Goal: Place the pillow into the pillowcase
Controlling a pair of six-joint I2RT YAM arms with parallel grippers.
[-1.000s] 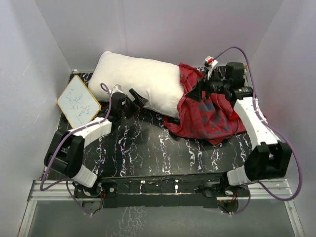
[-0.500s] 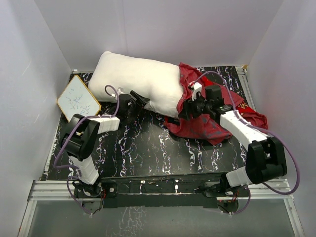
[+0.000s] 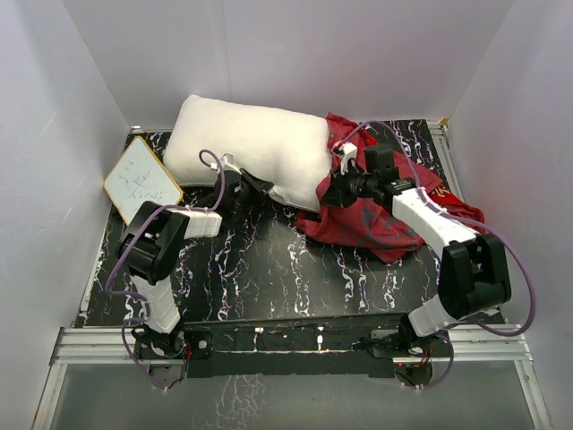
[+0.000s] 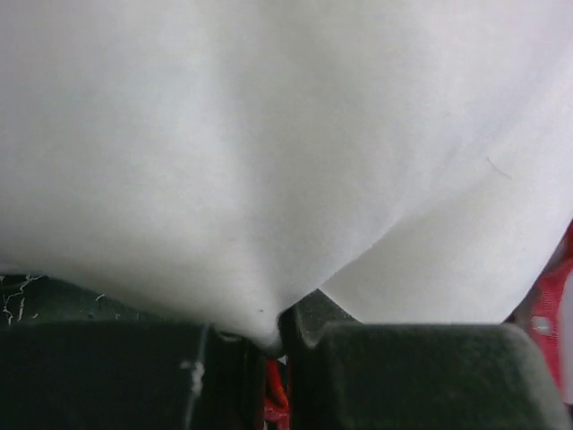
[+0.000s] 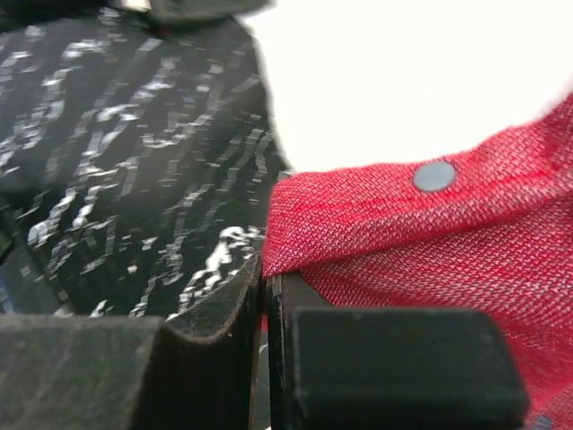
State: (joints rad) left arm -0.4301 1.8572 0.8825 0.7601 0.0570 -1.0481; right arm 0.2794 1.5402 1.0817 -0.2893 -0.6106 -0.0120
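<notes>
White pillow [image 3: 246,148] lies along the far side of the table [image 3: 269,269]. Its right end sits inside the mouth of the red pillowcase [image 3: 380,224]; the larger part is bare.

Change noted: a second ago both grippers stood wide, and now both are clenched. The left gripper [image 4: 267,345] has closed on a fold of pillow fabric at the near edge, the cloth drawn to a peak between its jaws. The right gripper [image 5: 264,287] has come down a little way to the pillowcase opening and nips the hem there, near a snap stud [image 5: 435,176]. Pillow and pillowcase have not visibly shifted.

Judgement: both holds are set and insertion is partial. The next move calls for drawing the hem leftward over the pillow while the left arm steadies or feeds it. Risk: such thin pinches may slip.

A small board [image 3: 141,182] lies at the left, apart and uninvolved.
</notes>
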